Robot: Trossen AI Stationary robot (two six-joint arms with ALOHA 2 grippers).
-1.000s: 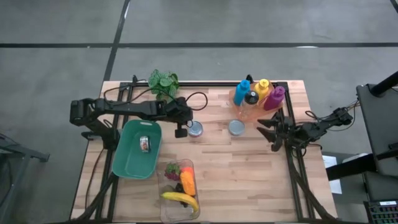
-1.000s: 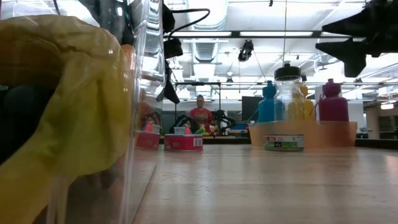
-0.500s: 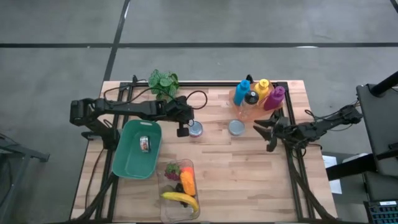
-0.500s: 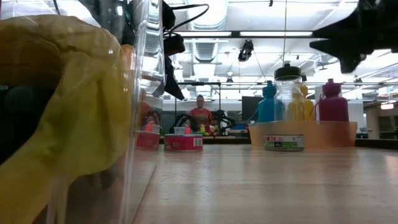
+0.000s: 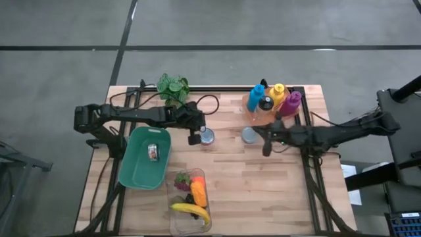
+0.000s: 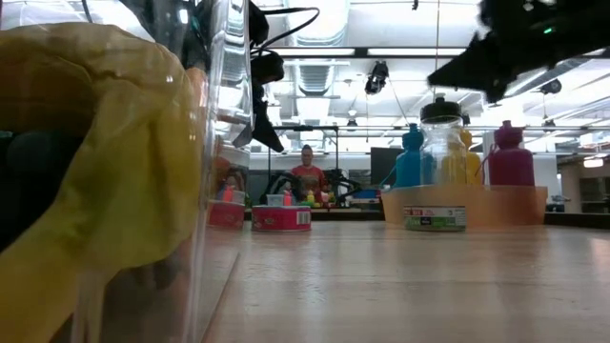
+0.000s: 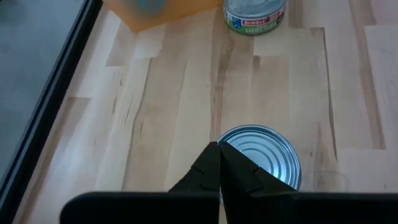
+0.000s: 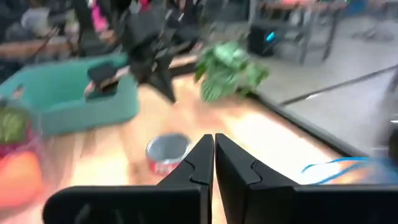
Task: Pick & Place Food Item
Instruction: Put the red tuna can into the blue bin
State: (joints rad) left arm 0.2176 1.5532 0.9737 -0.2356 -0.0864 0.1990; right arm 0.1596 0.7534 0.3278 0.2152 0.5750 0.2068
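1. Tuna cans are the food items in play: one red-labelled can [image 5: 207,136] stands on the bench [image 5: 263,191] just beside the left end effector [image 5: 193,139], and a second can [image 5: 249,134] stands near the tray of coloured bottles [image 5: 273,100].
2. A third can [image 5: 153,152] already lies inside the green bin [image 5: 135,172], so the bin looks like the drop-off place.
3. Left end effector hangs above the bench beside the red-labelled can; its fingers are pressed together with nothing between them, the can's lid [image 7: 261,152] showing just beyond their tips.
4. Right end effector [image 5: 266,146] reaches in from the right, well above the second can; its fingers are likewise together and empty.
5. Neither can is gripped, so both stand loose and upright.
6. A clear container [image 5: 191,220] at the bench's near edge holds a banana [image 5: 191,210] and other produce, kept apart from the cans, probably as separate stock.
7. With fingers together, either end effector would likely need to spread them before taking a can.
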